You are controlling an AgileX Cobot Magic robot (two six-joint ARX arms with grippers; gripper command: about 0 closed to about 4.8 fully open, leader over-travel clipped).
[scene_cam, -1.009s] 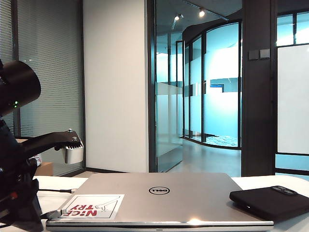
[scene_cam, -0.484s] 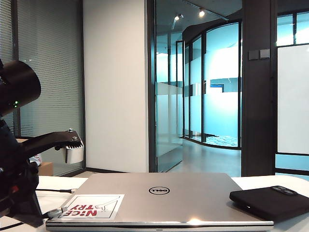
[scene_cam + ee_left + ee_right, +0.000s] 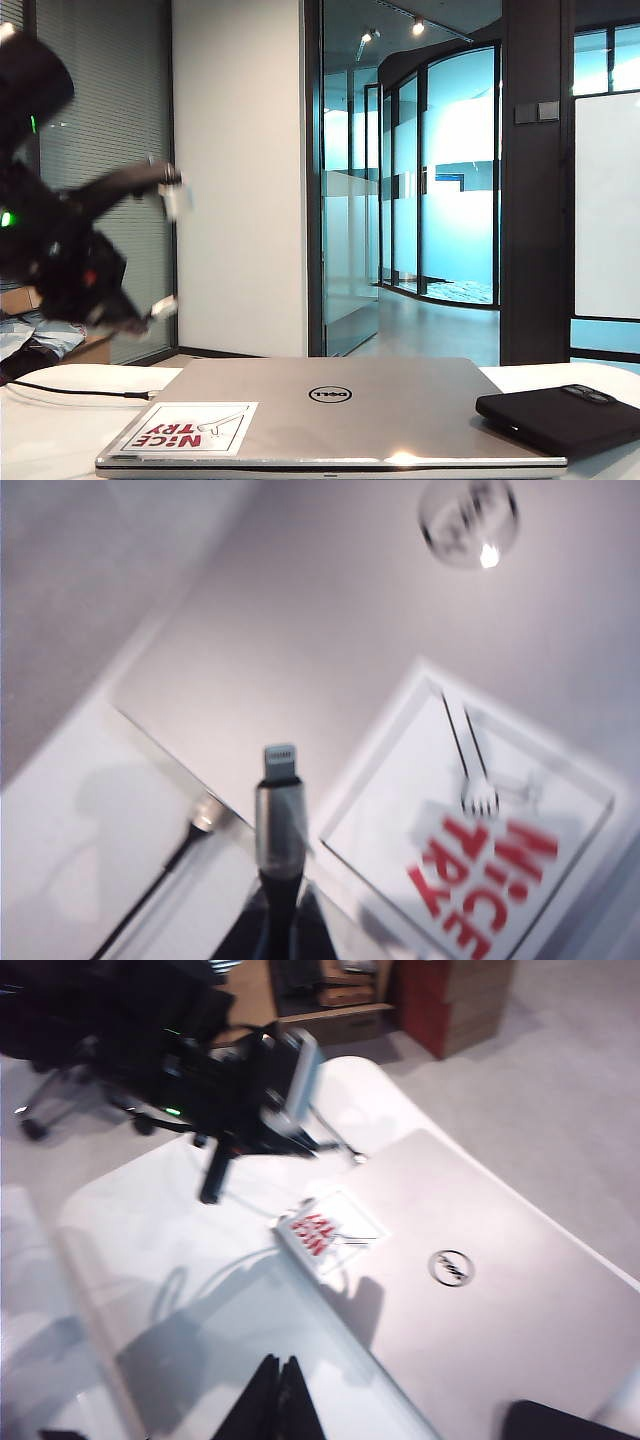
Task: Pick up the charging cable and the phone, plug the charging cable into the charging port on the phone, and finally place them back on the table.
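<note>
- The counter (image 3: pixel 40 440) was a broad white top; the exterior view showed only its near strip, cut off at the lower edge and largely covered by what lay on it.
- The laptop (image 3: pixel 330 410), silver and closed, lay flat in the middle of the counter with a red-lettered sticker (image 3: pixel 188 428) near its left front corner. In the left wrist view both were smeared by motion.
- The left arm (image 3: pixel 50 240) was raised at the left of the exterior view, blurred, its outline hard to trace.
- The phone (image 3: pixel 560 418), a flat black slab, lay partly on the laptop's right edge, its right end cut off by the frame. The right wrist view caught only a dark corner of it (image 3: pixel 560 1422). Its port could not be made out.
- The left gripper (image 3: pixel 275 925) had its jaws closed on the charging cable (image 3: pixel 277 815), the silvery connector tip sticking out above the laptop's corner.
- The right gripper (image 3: pixel 280 1400) hung above the counter beside the laptop, jaws pressed together and holding nothing, only its tips in frame.
- A second thin black cord (image 3: pixel 70 390) lay on the counter at the left, its end small and indistinct.
</note>
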